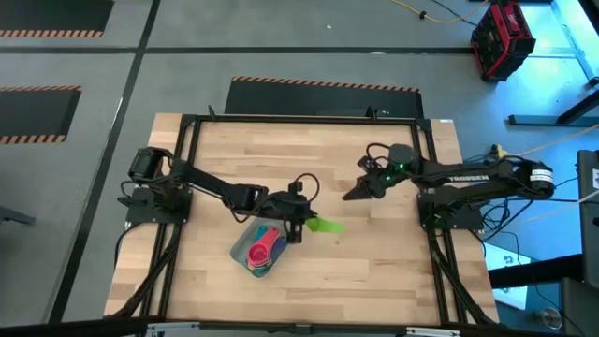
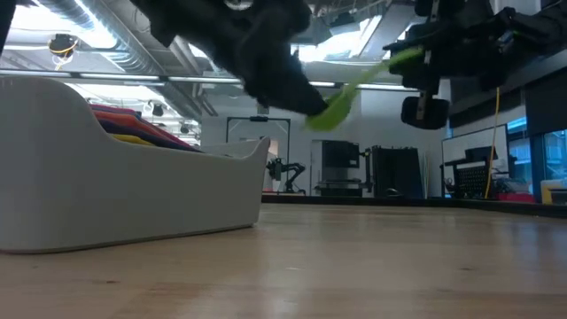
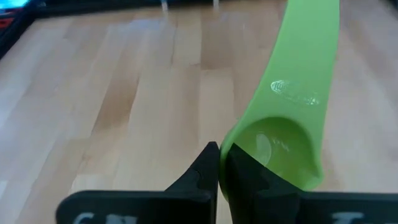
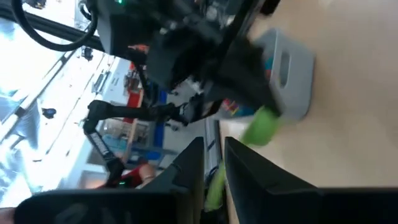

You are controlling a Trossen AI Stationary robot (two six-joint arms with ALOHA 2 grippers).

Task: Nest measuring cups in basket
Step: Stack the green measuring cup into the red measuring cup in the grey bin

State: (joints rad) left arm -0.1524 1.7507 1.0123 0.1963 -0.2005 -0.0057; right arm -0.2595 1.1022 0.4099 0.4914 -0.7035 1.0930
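Observation:
The green measuring cup [image 1: 325, 226] hangs in the air just right of the basket, held by my left gripper [image 1: 298, 223], which is shut on it. In the left wrist view the green cup [image 3: 280, 149] has its bowl at the fingers and its handle pointing away. The pale basket [image 1: 245, 260] stands on the table and holds nested cups [image 1: 262, 248]: red, teal and others. The low view shows the basket [image 2: 133, 186] with red and yellow cups [image 2: 133, 120] above its rim. My right gripper [image 1: 358, 193] hovers to the right, fingers a narrow gap apart, holding nothing. My left gripper holds the green cup by the wall of its bowl [image 3: 229, 149], pinched with one finger [image 3: 255, 183] inside the bowl and the other [image 3: 202, 171] outside. The cup is lifted clear of the table [image 2: 332, 111], and its handle [image 2: 390, 64] sticks out away from the fingers.
Bare wooden table [image 1: 374, 253] stretches to the right of and in front of the basket. A black metal frame [image 1: 299, 119] borders the table. The left arm [image 1: 215, 192] reaches in from the left, the right arm [image 1: 459, 178] from the right.

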